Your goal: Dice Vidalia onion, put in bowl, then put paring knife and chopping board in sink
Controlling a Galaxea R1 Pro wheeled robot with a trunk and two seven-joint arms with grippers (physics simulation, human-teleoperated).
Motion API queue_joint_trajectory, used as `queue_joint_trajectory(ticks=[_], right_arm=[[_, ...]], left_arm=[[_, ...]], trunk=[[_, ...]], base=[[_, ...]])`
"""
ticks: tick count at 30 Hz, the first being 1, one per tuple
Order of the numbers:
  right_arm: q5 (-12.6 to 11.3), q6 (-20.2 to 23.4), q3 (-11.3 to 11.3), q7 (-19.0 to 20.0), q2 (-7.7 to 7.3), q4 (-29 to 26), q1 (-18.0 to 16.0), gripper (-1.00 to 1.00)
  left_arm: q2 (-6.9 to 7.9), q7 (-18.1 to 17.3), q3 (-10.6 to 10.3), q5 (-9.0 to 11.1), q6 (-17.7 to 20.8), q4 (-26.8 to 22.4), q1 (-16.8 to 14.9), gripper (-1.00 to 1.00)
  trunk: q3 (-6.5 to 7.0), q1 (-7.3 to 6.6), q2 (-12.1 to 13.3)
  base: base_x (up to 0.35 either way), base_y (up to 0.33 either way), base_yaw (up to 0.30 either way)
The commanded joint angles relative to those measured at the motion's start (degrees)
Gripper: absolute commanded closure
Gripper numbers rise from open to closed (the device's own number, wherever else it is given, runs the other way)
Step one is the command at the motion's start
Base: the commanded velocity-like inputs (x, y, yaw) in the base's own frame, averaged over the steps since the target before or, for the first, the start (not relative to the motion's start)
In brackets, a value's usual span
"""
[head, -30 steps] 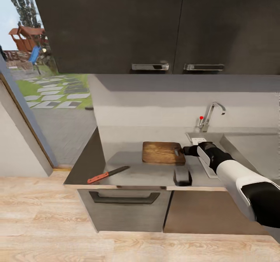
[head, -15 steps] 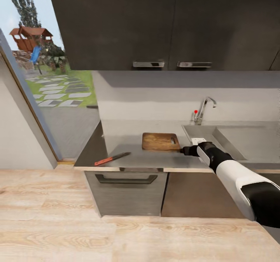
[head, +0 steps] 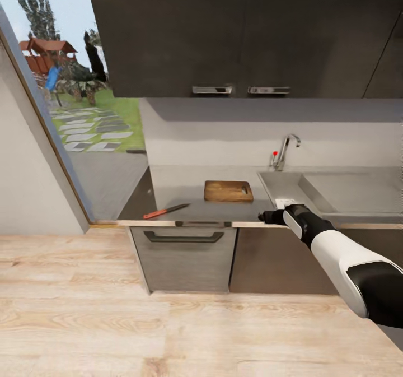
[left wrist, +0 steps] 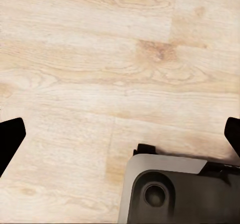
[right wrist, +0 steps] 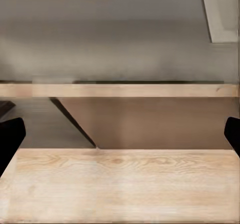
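Observation:
The brown chopping board (head: 228, 191) lies flat on the grey countertop (head: 179, 184), just left of the sink (head: 282, 185) with its chrome tap (head: 283, 152). Further left, near the counter's front edge, lies the orange-handled paring knife (head: 166, 211). My right gripper (head: 264, 217) hovers at the counter's front edge, below the board's right corner and apart from it. In the right wrist view, the right gripper (right wrist: 120, 136) is open, facing the counter edge. My left gripper (left wrist: 120, 134) is open over the floor. The Vidalia onion and the bowl are out of view.
Glossy black upper cabinets (head: 235, 29) hang over the counter, and a dark grey drawer front (head: 187, 256) sits under it. A flat drainboard (head: 350, 189) extends right of the basin. A glass door (head: 73, 113) stands at the left. Light wood floor (head: 140, 321) lies between me and the counter.
The whole view has pulled back: counter, board, knife and sink look smaller and farther, with more floor in front. My right arm keeps its place in the picture, now off the board.

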Motion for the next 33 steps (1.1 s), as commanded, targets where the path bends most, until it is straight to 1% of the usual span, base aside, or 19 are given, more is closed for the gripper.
queue_joint_trajectory(ticks=[1, 5, 7, 9, 12, 13, 14, 15, 16, 17, 18, 22, 25, 26, 27, 28, 29, 32, 33], right_arm=[[-0.5, 0.2, 0.5, -0.1, -0.02, 0.0, 0.0, -1.00], [-0.5, 0.0, 0.5, -0.1, 0.07, 0.2, 0.0, -1.00], [-0.5, -1.0, 0.5, -0.1, 0.11, 0.5, 0.0, -1.00], [-0.6, -3.6, 0.5, -0.1, 0.19, 1.1, 0.0, -1.00], [-0.6, -9.9, 0.5, 0.0, 0.51, 4.1, 0.0, -1.00], [-0.7, -14.9, 0.5, 0.1, 1.11, 8.1, 0.0, -1.00], [-0.7, -16.3, 0.5, 0.1, 1.36, 9.1, 0.0, -1.00], [-0.6, -19.3, 0.5, 0.1, 1.95, 10.9, 0.0, -1.00], [-0.6, -20.9, 0.5, 0.1, 2.23, 11.6, 0.0, -1.00], [-0.6, -24.0, 0.5, 0.1, 2.66, 12.6, 0.5, -1.00], [-0.6, -25.4, 0.5, 0.1, 2.83, 12.9, 1.0, -1.00], [-0.6, -33.5, 0.5, 0.1, 3.83, 14.0, 8.1, -1.00], [-0.6, -38.3, 0.5, 0.1, 4.14, 14.2, 11.6, -1.00], [-0.6, -41.0, 0.5, 0.1, 4.25, 14.2, 13.8, -1.00], [-0.6, -48.5, 0.5, 0.1, 4.49, 14.2, 20.0, -1.00], [-0.6, -51.5, 0.5, 0.2, 4.60, 14.3, 22.6, -1.00], [-0.6, -53.0, 0.5, 0.2, 4.66, 14.3, 23.9, -1.00], [-0.5, -59.4, 0.5, 0.2, 5.09, 14.3, 30.4, -1.00], [-0.5, -60.6, 0.5, 0.2, 5.12, 14.3, 31.7, -1.00]], left_arm=[[0.00, 0.0, 0.0, 0.0, -0.1, -0.1, 0.0, -1.00], [0.00, 0.0, 0.0, 0.0, -0.1, -0.1, 0.0, -1.00], [0.00, 0.0, 0.0, 0.0, -0.1, -0.1, 0.0, -1.00], [0.00, 0.0, 0.0, 0.0, -0.1, -0.1, 0.0, -1.00], [0.00, 0.0, 0.0, 0.0, -0.1, -0.1, 0.0, -1.00], [0.00, 0.0, 0.0, 0.0, -0.1, -0.1, 0.0, -1.00], [0.00, 0.0, 0.0, 0.0, -0.1, -0.1, 0.0, -1.00], [0.00, 0.0, 0.0, 0.0, -0.1, -0.1, 0.0, -1.00], [0.00, 0.0, 0.0, 0.0, -0.1, -0.1, 0.0, -1.00], [0.00, 0.0, 0.0, 0.0, -0.1, -0.1, 0.0, -1.00], [0.00, 0.0, 0.0, 0.0, -0.1, -0.1, 0.0, -1.00], [0.00, 0.0, 0.0, 0.0, -0.1, -0.2, 0.0, -1.00], [0.00, 0.0, 0.0, 0.0, -0.1, -0.2, 0.0, -1.00], [0.00, 0.0, 0.0, 0.0, -0.1, -0.2, 0.0, -1.00], [0.00, 0.0, 0.0, 0.0, -0.1, -0.2, 0.0, -1.00], [0.00, 0.0, 0.0, 0.0, -0.1, -0.2, 0.0, -1.00], [0.00, 0.0, 0.0, 0.0, -0.1, -0.2, 0.0, -1.00], [0.00, 0.0, 0.0, 0.0, -0.1, -0.2, 0.0, -1.00], [0.00, 0.0, 0.0, 0.0, -0.1, -0.2, 0.0, -1.00]], trunk=[[-0.11, 0.00, -0.1], [-0.11, 0.00, -0.1], [-0.11, 0.00, -0.1], [-0.11, 0.00, -0.1], [-0.11, 0.00, -0.1], [-0.11, 0.00, -0.1], [-0.11, 0.00, -0.1], [-0.11, 0.00, -0.1], [-0.11, 0.00, -0.1], [-0.11, 0.00, -0.1], [-0.11, 0.00, -0.1], [-0.11, 0.00, -0.1], [-0.11, 0.00, -0.1], [-0.11, 0.00, -0.1], [-0.11, 0.00, -0.1], [-0.11, 0.00, -0.1], [-0.11, 0.00, -0.1], [-0.11, 0.00, -0.1], [-0.11, 0.00, -0.1]], base=[[-0.338, 0.000, 0.000], [-0.335, 0.000, 0.000], [-0.266, 0.000, 0.000], [-0.205, 0.000, 0.000], [-0.095, 0.000, 0.000], [-0.028, 0.000, 0.000], [-0.022, 0.000, 0.000], [-0.014, 0.000, 0.000], [-0.011, 0.000, 0.000], [-0.007, 0.000, 0.000], [-0.006, 0.000, 0.000], [-0.002, 0.000, 0.000], [0.000, 0.000, 0.000], [0.000, 0.000, 0.000], [0.000, 0.000, 0.000], [0.000, 0.000, 0.000], [0.000, 0.000, 0.000], [0.000, 0.000, 0.000], [0.000, 0.000, 0.000]])
